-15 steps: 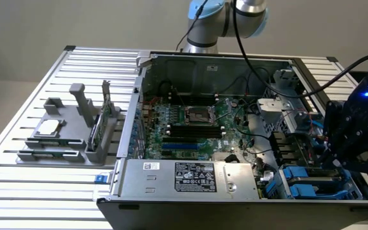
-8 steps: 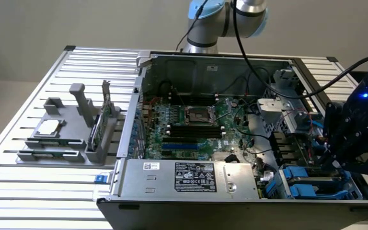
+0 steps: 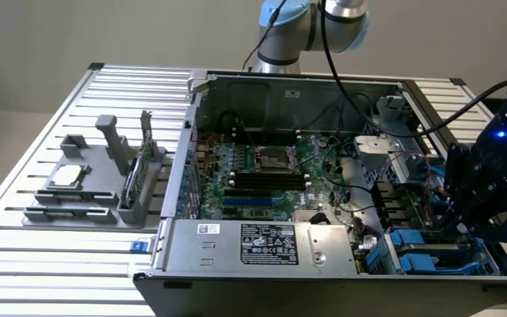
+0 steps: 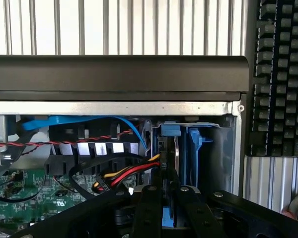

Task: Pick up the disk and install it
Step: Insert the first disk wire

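Disk (image 4: pixel 169 163) position: we see it standing on edge, a thin silver plate edge-on with blue rails, inside the blue bay (image 4: pixel 196 148) at the corner of the open computer case (image 3: pixel 236 264). In the wrist view, the gripper (image 4: pixel 168 198) sits directly over the disk, its two dark fingers (image 4: pixel 148 208) closed against the disk's sides, so we read it as clamped on the disk. Red, yellow and black wires (image 4: pixel 129 173) run just beside the bay, and a blue cable (image 4: pixel 89 121) arcs above them. In the exterior view, the gripper (image 3: pixel 478 231) hangs over the blue bays (image 3: pixel 434 254) at the case's corner toward the exterior view's right. The motherboard (image 3: pixel 271 178) lies in the case's middle. On the slatted table (image 3: pixel 60 264) at the exterior view's left, a grey stand (image 3: pixel 95 185) carries a small silver chip (image 3: pixel 67 175) and a green card (image 3: pixel 135 172).
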`<state>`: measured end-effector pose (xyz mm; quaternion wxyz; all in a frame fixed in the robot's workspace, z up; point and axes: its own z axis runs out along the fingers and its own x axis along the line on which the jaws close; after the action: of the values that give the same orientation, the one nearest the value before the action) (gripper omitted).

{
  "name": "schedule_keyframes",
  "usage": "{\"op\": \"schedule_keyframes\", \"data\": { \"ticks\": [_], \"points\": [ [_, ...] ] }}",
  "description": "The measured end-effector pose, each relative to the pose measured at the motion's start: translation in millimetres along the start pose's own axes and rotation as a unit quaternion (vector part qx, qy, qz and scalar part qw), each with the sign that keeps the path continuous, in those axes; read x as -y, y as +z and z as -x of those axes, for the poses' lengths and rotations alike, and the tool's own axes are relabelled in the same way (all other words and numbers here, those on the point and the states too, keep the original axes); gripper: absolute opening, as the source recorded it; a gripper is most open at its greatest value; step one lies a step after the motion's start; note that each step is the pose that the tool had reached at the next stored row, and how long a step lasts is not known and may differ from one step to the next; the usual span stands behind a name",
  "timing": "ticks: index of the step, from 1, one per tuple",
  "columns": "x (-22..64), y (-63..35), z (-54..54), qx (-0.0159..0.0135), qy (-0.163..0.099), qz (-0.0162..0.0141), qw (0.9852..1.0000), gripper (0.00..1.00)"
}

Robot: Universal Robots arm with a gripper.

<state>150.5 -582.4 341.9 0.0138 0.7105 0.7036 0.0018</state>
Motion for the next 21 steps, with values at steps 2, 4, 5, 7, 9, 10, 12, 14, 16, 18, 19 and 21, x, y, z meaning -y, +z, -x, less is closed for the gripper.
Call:
{"op": "schedule_keyframes", "data": {
  "ticks": [2, 4, 5, 7, 9, 10, 12, 14, 16, 18, 19, 21],
  "points": [
    [0.0, 0.5, 0.0, 0.0007, 0.0, -0.0001, 1.0, 0.16],
    [-0.1, 0.9, 0.0, 0.0011, 0.0, -0.0002, 1.0, 0.16],
    [-0.3, 1.0, 0.0, 0.0012, 0.0, -0.0002, 1.0, 0.16],
    [-0.8, 1.5, 0.0, 0.0013, 0.0, -0.0004, 1.0, 0.16],
    [-1.6, 2.0, 0.0, 0.0012, 0.0, -0.0004, 1.0, 0.16],
    [-2.1, 2.2, -0.1, 0.0012, 0.0, -0.0005, 1.0, 0.16],
    [-2.5, 2.8, -0.1, 0.001, 0.0, -0.0007, 1.0, 0.16],
    [-2.5, 3.1, -0.1, 0.0012, 0.001, -0.0008, 1.0, 0.16],
    [-2.5, 3.2, -0.1, 0.0015, 0.002, -0.0011, 1.0, 0.16],
    [-2.5, 3.5, -0.2, 0.0018, 0.004, -0.0015, 1.0, 0.16],
    [-2.5, 3.8, -0.2, 0.0018, 0.005, -0.0016, 1.0, 0.16],
    [-2.6, 4.4, -0.2, 0.0018, 0.006, -0.0018, 1.0, 0.16]
  ]
}}
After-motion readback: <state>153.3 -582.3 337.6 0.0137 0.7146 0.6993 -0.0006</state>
